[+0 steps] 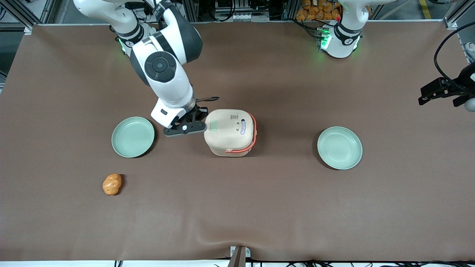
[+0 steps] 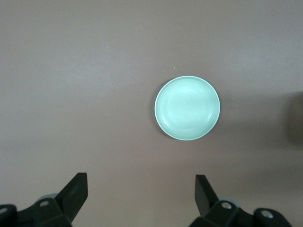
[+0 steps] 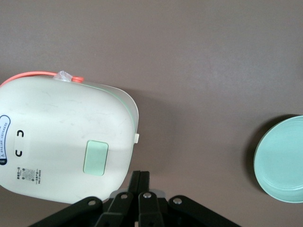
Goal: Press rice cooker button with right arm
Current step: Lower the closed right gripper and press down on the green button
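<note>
my gripper (image 1: pixel 198 119): black two-finger, fingers pressed together, holding nothing; tip at the cooker's edge, frame centre, just short of the button.
button (image 1: pixel 213 126): small pale green rounded rectangle, flat, on the lid's gripper-side part.
rice cooker (image 1: pixel 230 131): cream, smooth, rounded-square lid, orange handle.
plates: (image 1: pixel 133 136) (image 1: pixel 339 147) round, glossy green.
table (image 1: pixel 259 207): matte brown.

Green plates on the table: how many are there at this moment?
2. One plate lies toward the working arm's end, beside the gripper, which is shut next to the rice cooker. The other plate lies toward the parked arm's end. None seems hidden.
</note>
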`<act>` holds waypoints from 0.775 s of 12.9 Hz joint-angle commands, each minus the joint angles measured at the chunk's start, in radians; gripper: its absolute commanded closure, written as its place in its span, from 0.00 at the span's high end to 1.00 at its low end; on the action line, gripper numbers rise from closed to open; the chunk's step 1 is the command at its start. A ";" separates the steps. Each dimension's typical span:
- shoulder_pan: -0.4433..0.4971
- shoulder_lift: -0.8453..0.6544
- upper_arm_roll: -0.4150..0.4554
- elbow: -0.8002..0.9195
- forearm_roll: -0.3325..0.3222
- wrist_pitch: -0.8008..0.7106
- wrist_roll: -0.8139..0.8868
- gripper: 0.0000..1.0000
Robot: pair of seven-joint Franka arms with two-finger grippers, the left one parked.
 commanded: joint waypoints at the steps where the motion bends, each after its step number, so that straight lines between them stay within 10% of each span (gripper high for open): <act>1: 0.029 0.027 -0.010 0.020 0.010 -0.004 0.092 0.00; 10: 0.068 0.087 -0.011 0.018 0.036 0.051 0.233 0.00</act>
